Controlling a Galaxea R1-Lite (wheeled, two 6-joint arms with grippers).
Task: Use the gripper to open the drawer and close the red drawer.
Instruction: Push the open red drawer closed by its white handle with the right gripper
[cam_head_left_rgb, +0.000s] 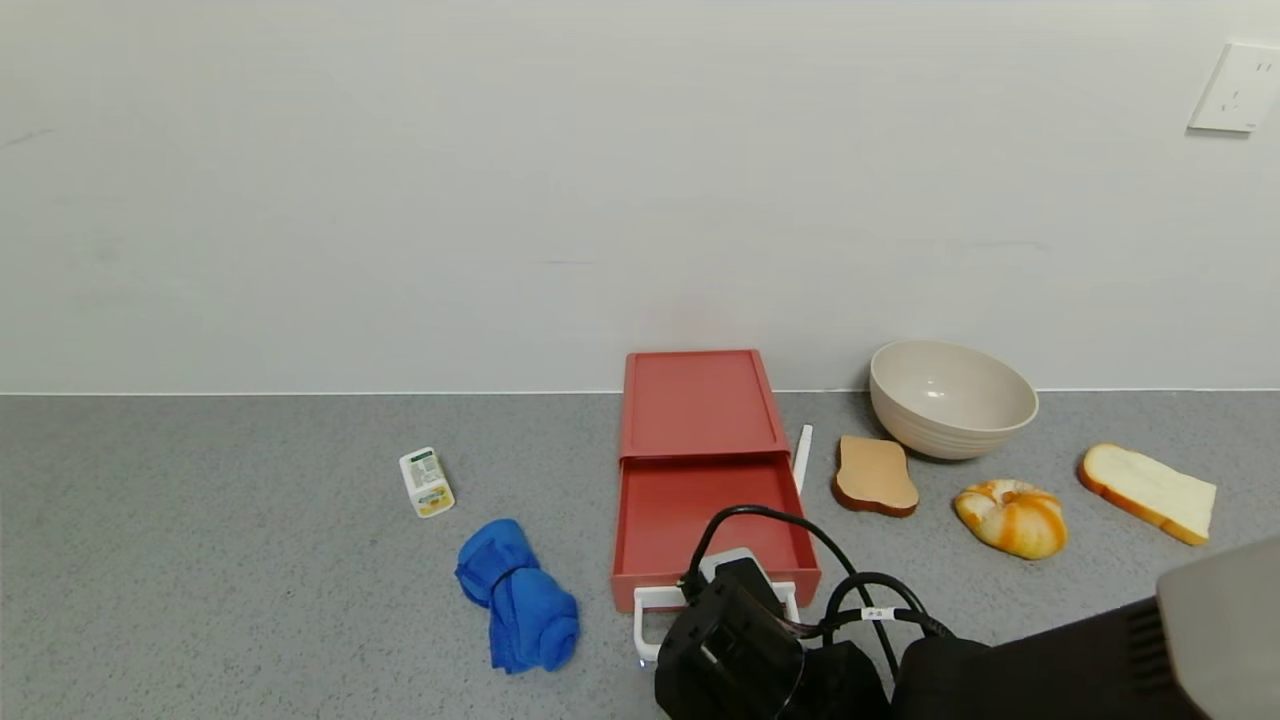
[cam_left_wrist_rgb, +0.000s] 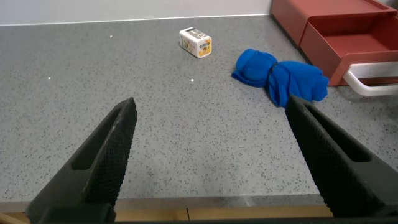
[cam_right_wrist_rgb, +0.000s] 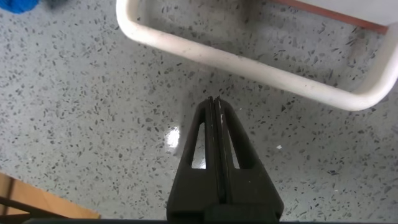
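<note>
Drawer (cam_head_left_rgb: 700, 470), salmon-red, sits on the grey speckled bench (cam_head_left_rgb: 250, 560) with its back near the wall; its tray is slid out toward the robot and appears empty, though the near part is hidden by the arm in the head view.

Nearest the robot, the right pincer (cam_right_wrist_rgb: 214, 118) points down at the bench just short of the white loop handle (cam_right_wrist_rgb: 249, 65), fingers pressed together, holding nothing and not touching the handle. In the head view this pincer's black body and looping cables cover much of the handle (cam_head_left_rgb: 648, 612).

The left pincer (cam_left_wrist_rgb: 211, 162) hovers over the bench well to the left of the drawer, its two fingers spread wide with nothing between them.

A crumpled blue cloth (cam_head_left_rgb: 518, 595) lies just left of the tray front. Farther back on the left is a small white packet (cam_head_left_rgb: 426, 482).

Right of the drawer, a white stick (cam_head_left_rgb: 802, 458) lies beside its side wall, then a brown bread slice (cam_head_left_rgb: 875, 476), a round bun (cam_head_left_rgb: 1012, 517) and a white bread slice (cam_head_left_rgb: 1147, 492). A beige bowl (cam_head_left_rgb: 952, 398) stands nearest the wall.
</note>
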